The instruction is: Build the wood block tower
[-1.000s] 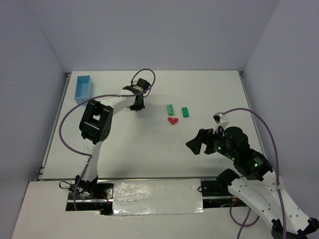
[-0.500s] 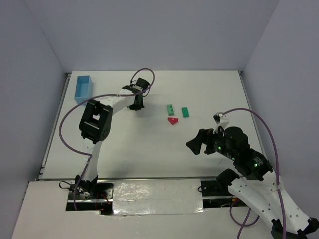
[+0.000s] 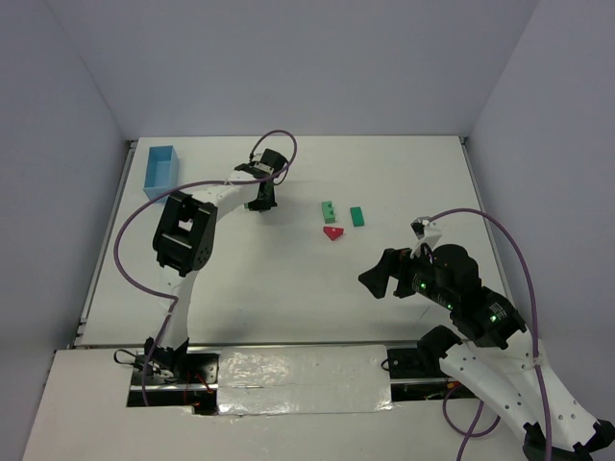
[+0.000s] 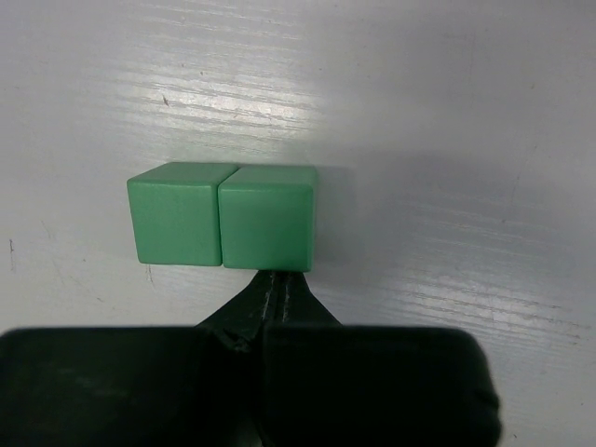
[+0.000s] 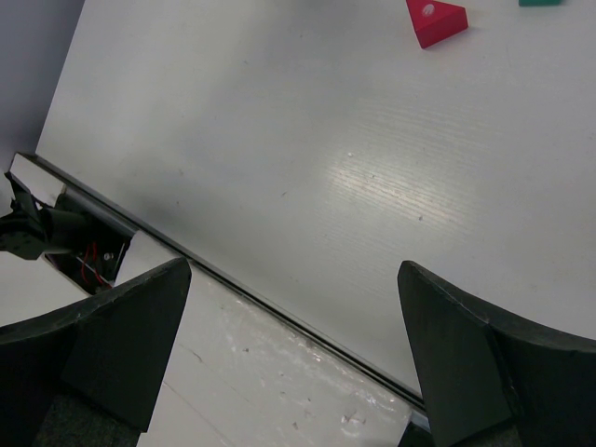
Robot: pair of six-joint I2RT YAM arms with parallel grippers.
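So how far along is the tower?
Nothing is stacked yet. In hand: the left end effector, shut, sits at two green cubes lying side by side. To do: more green blocks and the red roof lie loose, unstacked; the right end effector hangs open, empty.

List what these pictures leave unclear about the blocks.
- Top view: the two green cubes are mostly hidden under the left gripper; only its wrist camera shows them clearly.
- Right wrist view: a green block is cut off by the top edge.
- Left wrist view: whether the gripper touches the cube cannot be told.
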